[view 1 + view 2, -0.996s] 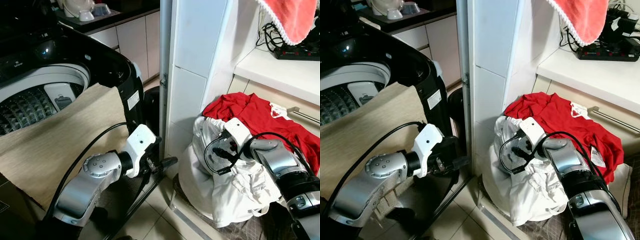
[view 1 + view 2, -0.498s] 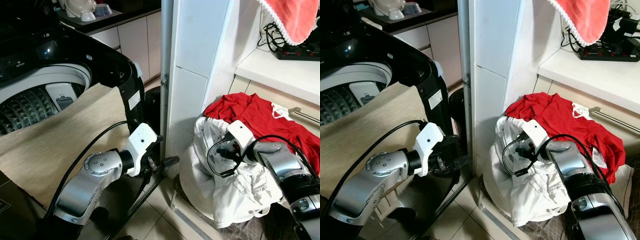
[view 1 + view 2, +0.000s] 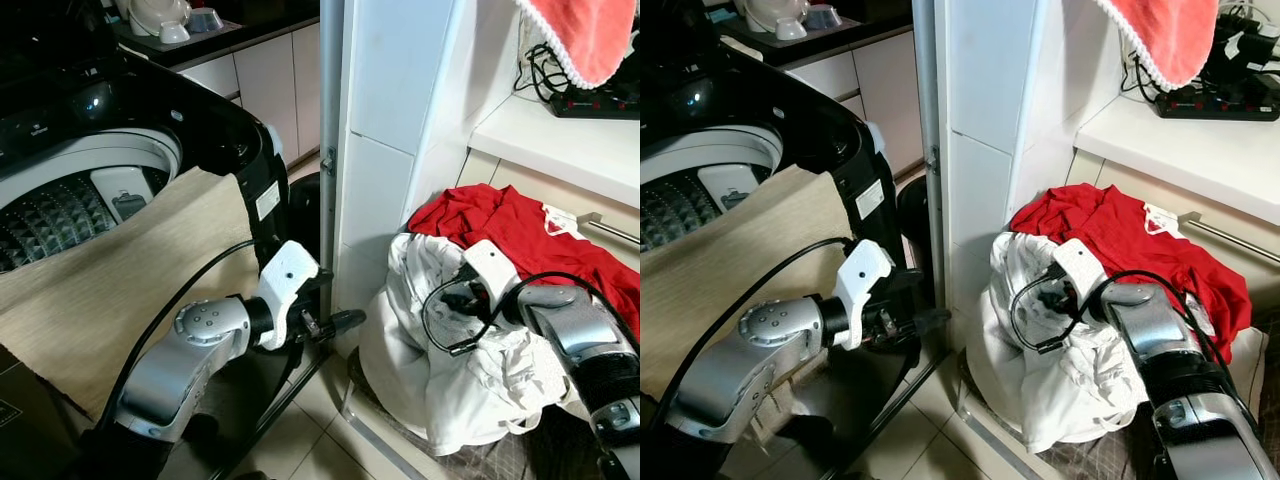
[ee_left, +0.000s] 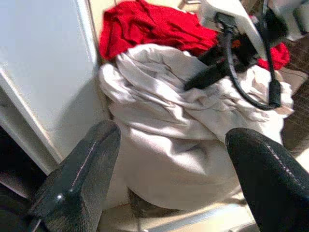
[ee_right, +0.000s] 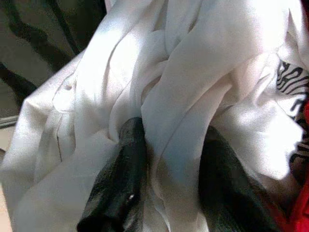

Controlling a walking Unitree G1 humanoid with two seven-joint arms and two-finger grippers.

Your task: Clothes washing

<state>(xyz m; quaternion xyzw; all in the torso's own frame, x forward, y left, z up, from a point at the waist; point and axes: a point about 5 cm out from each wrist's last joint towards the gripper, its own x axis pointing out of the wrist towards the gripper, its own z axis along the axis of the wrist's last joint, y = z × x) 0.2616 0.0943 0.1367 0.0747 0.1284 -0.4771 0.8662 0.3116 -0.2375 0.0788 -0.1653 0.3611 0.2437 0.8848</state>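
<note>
Laundry unloaded: right gripper point(image 5: 166, 193) pinching white garment point(image 3: 450, 370) in pile, left gripper point(image 4: 169, 179) wide and empty, washer point(image 3: 90, 190) open, red garment point(image 3: 500, 235) waiting.

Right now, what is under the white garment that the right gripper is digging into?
A red garment shows behind and beneath the white garment, and the right gripper has a fold of white cloth between its fingers. Whatever lies lower in the pile is covered.
</note>
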